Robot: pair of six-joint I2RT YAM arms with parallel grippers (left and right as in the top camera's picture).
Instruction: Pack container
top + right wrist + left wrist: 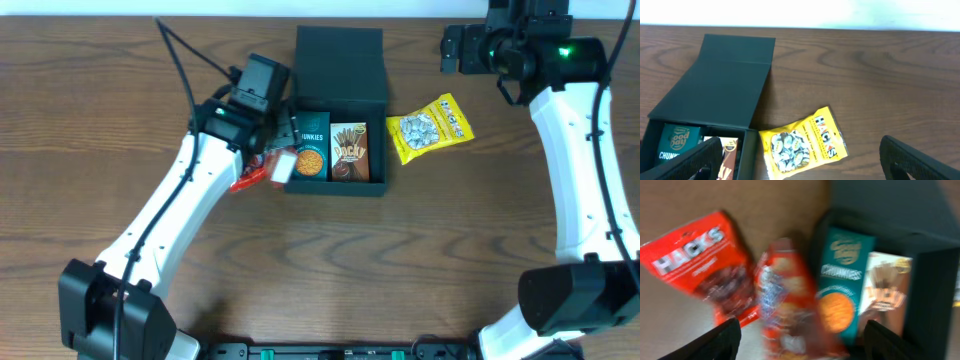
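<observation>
Dark green container [340, 60] sits open mid-table, cookie packet [311, 148] and brown box [350, 152] inside.
Left gripper [800, 340] spread at its left wall, blurred red packet [790, 305] between the fingers; right gripper [800, 165] spread wide, empty.

I see the container [338, 70] at the far middle of the desk [320, 270], its lid lying open behind it. In it, the cookie packet [310, 145] lies left of the Pocky box [350, 152], side by side. One Hacks pouch [430, 127] lies just right of the container. A small snack packet [281, 165] sits just beside its left wall, with a second Hacks pouch [700, 265] further left.
</observation>
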